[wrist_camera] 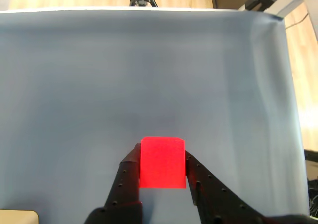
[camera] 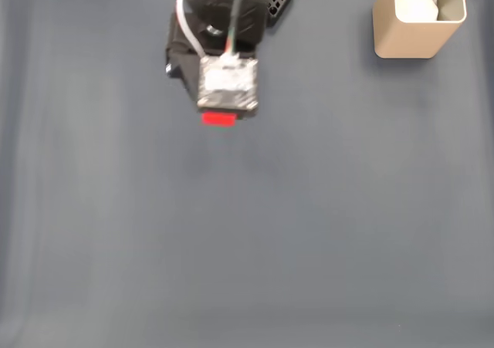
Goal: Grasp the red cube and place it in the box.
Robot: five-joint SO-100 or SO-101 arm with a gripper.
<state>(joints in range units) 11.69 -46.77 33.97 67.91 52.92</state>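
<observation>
The red cube [wrist_camera: 162,162] sits between my two black fingers in the wrist view, and my gripper [wrist_camera: 161,160] is shut on it, held above the grey-blue cloth. From the fixed view, the arm's camera block covers most of the cube, leaving a red strip [camera: 218,119] below it at the upper middle; the gripper [camera: 220,116] is under that block. The beige box [camera: 417,20] stands upright at the top right corner, far to the right of the gripper, with something white inside it.
A grey-blue cloth [camera: 247,232] covers the table. The arm's black wrist [camera: 224,12] is at the top middle. In the wrist view the cloth's far edge [wrist_camera: 149,10] meets a wooden floor, and a tan corner [wrist_camera: 17,216] shows at the bottom left.
</observation>
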